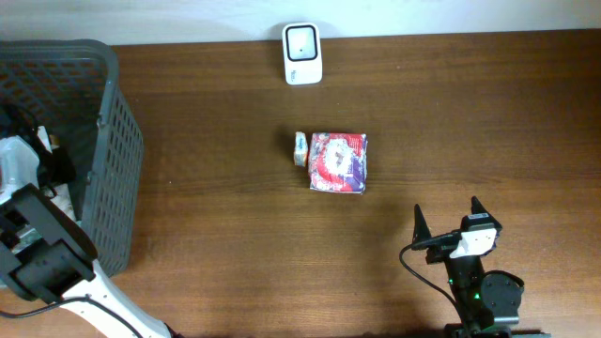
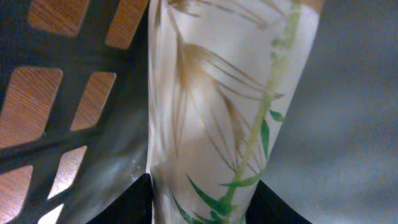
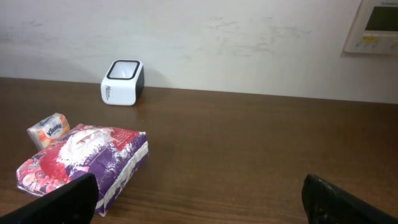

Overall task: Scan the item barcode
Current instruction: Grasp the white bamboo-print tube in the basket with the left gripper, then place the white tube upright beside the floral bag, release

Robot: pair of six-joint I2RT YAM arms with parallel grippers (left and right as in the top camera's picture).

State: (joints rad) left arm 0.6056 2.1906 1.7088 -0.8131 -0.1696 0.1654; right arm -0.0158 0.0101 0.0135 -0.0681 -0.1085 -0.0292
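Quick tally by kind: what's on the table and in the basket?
Scanner: 1
Basket: 1
Packaged items: 3 (red-and-purple bag, tissue pack, bamboo-print pack inside the basket)
Total: 5

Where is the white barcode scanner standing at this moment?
In the overhead view the white scanner stands at the far edge of the table, about midway across, beyond the red-and-purple packet and the small tissue pack.

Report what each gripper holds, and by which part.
Right gripper: nothing, jaws open. Left gripper: jaws flank the white leaf-printed packet at its near end; grip cannot be told.
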